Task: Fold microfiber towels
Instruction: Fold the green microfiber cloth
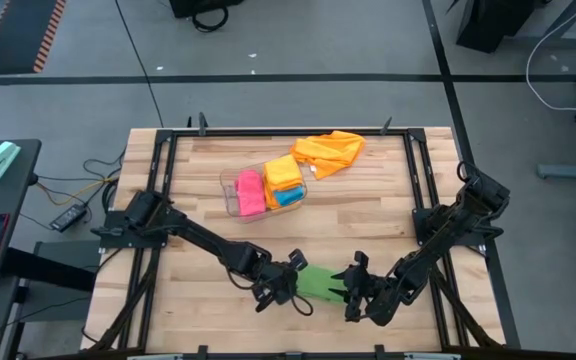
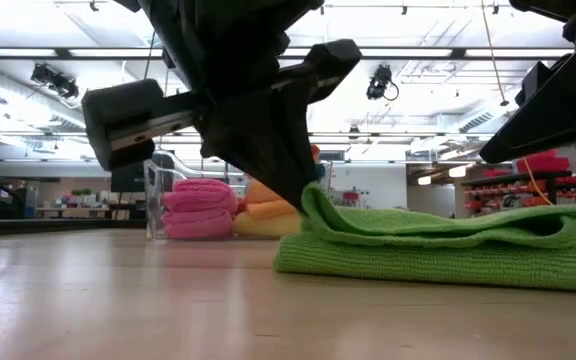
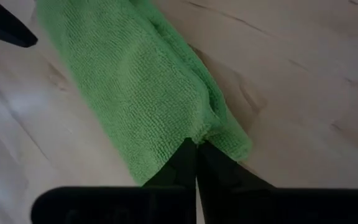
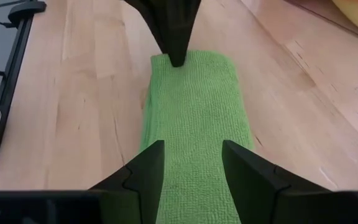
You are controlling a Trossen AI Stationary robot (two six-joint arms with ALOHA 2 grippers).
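**Green towel pinched at one end, both arms low at the front of the table**

Green microfiber is what you have between the two arms: the green towel (image 1: 320,282) lies folded into a narrow strip near the front edge of the wooden table (image 1: 368,205). Your left gripper (image 1: 290,285) is down at the towel's left end, and its fingers (image 3: 194,163) are pressed together on the top layer of the cloth, which rises a little at that point. Your right gripper (image 1: 356,285) is at the opposite end, with its two fingers (image 4: 145,167) apart and standing over the towel, one near each long edge; you cannot see that they hold anything. Both arms reach inward from the table's sides and bend low toward the middle.

Farther back on the table you see the clear plastic bin (image 1: 230,185) with a pink towel (image 1: 250,193), a yellow towel (image 1: 283,172) and a blue towel (image 1: 288,196) inside it. An orange towel (image 1: 330,150) lies loose just beside the bin, near the back edge.

The table top is pale wood planks in a black frame. Around it you see a grey floor with cables, and behind it a large hall with ceiling lights. No writing can be read.
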